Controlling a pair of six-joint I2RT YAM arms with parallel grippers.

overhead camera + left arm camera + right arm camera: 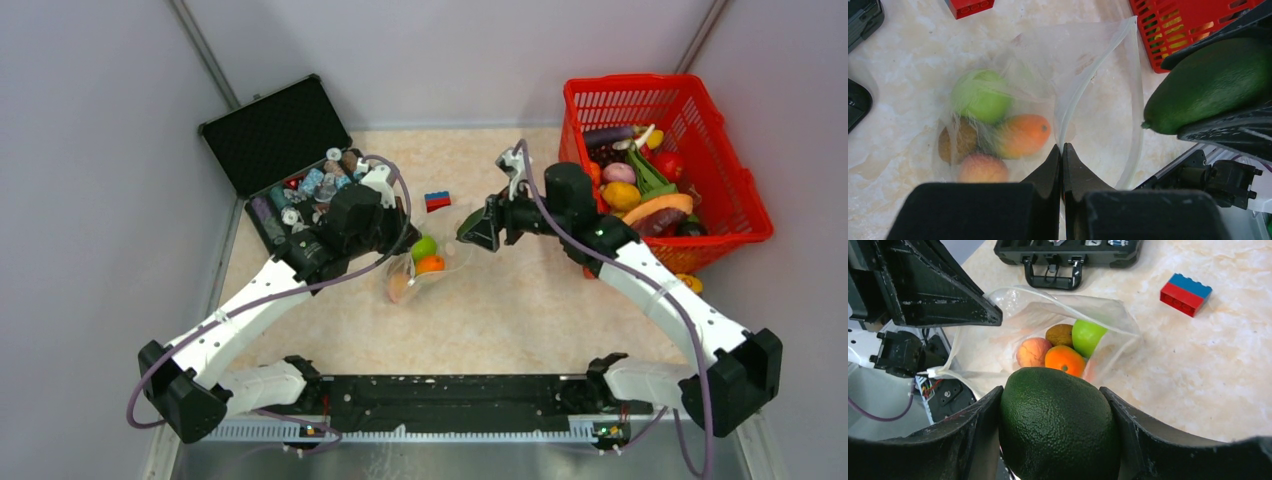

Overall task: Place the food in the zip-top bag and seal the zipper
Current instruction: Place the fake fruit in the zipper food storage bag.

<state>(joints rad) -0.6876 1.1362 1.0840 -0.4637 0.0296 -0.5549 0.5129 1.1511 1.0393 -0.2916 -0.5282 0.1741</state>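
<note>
Pebbly and dark green, the egg-shaped avocado (1058, 440) sits clamped between the fingers of my right gripper (1050, 390), just at the bag's mouth. My left gripper (1062, 152) is pinched together on the rim of the bag (1048, 50), holding the thin, clear, crinkly film open. Inside lie a glossy apple (980, 95), a mango (1023, 134), a dull brown kiwi (955, 140) and a peach (982, 169). Left to do, I judge: drop in the avocado, perhaps fetch more from the red mesh basket (730, 160) well apart from the bag, then press the whitish zipper (1083, 82) closed.

White arm links (235, 325), black joints (190, 400), purple cables (130, 405)
</note>
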